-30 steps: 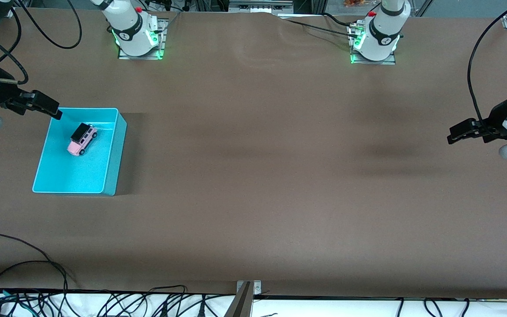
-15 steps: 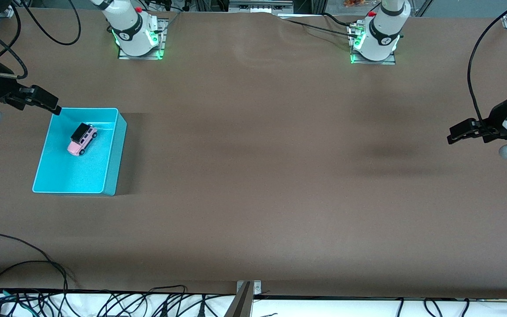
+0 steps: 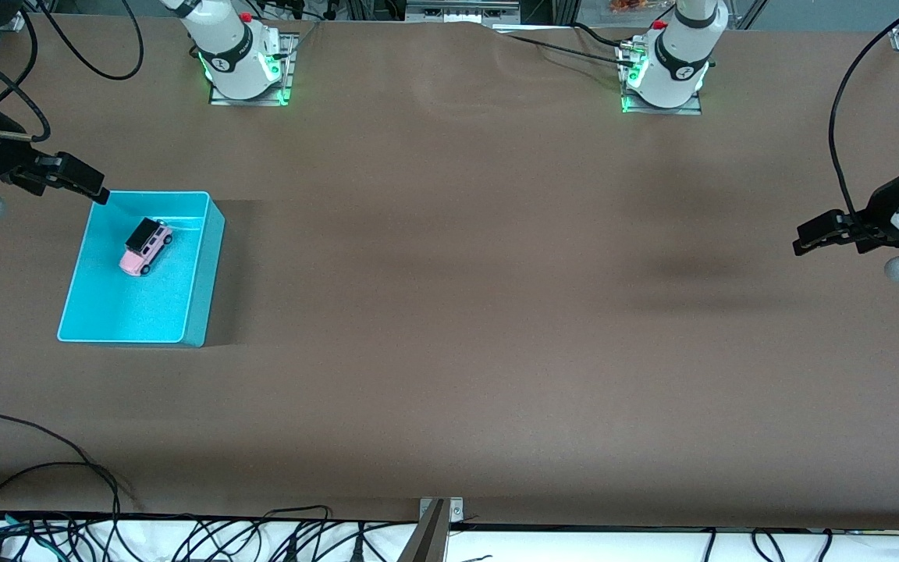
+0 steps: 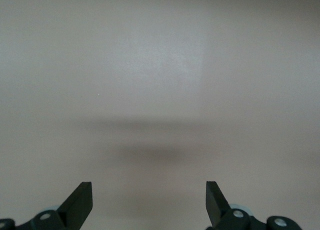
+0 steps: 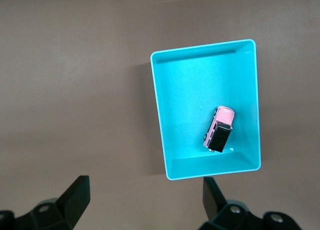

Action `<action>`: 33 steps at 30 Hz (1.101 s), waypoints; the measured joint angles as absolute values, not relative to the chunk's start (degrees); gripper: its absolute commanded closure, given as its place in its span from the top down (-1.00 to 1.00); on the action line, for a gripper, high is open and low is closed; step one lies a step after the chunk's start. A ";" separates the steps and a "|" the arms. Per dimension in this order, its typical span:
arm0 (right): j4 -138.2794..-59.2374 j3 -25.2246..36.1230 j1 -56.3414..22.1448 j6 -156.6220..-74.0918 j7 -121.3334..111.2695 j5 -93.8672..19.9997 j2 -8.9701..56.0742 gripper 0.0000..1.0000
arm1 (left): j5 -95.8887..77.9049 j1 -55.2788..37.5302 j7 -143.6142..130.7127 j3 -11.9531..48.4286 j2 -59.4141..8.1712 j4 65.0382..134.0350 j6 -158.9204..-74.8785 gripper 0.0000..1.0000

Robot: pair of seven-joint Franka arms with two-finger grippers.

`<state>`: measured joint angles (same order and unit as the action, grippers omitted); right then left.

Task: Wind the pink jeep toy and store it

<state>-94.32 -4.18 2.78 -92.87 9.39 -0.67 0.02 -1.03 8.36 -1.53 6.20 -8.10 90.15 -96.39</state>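
A cyan bin [image 3: 200, 257] stands on the brown tabletop [image 3: 449, 312] toward the right arm's end. Inside it the jeep [image 3: 145, 246] sits on its wheels on the bin floor, in the half of the bin farther from the front camera, set at a slant to the walls with its black roof end pointing toward the robots' bases. It lies apart from every wall as far as the front view shows; the right wrist view [image 5: 219, 130] shows its black end close to one short wall, though whether they touch I cannot tell. Nothing else is in the bin.

The right gripper [image 3: 79, 182] hangs in the air just outside the bin's corner that is farthest from the front camera, at the right arm's end of the tabletop. Its fingers [image 5: 75, 197] stand wide apart and hold nothing. The left gripper [image 3: 808, 236] waits over bare tabletop at the left arm's end, well apart from the bin, its fingers [image 4: 80, 202] also spread wide and empty.

Against a second ago, the right gripper has hardly moved; over the last half second it has barely shifted. The jeep, bin and left gripper have not moved.
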 measured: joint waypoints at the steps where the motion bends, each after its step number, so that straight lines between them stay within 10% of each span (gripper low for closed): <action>1: -94.32 -4.18 2.78 -92.87 9.39 -0.67 0.03 1.00 | -1.03 8.36 -1.53 6.20 -8.10 90.15 -96.39 1.00; 33: -94.39 -4.31 2.64 -91.54 9.19 -0.63 0.20 1.00 | -1.03 8.34 -1.53 6.20 -8.11 90.25 -96.39 1.00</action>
<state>-94.39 -4.31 2.64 -91.54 9.19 -0.63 0.20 -1.03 8.34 -1.53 6.20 -8.11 90.25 -96.39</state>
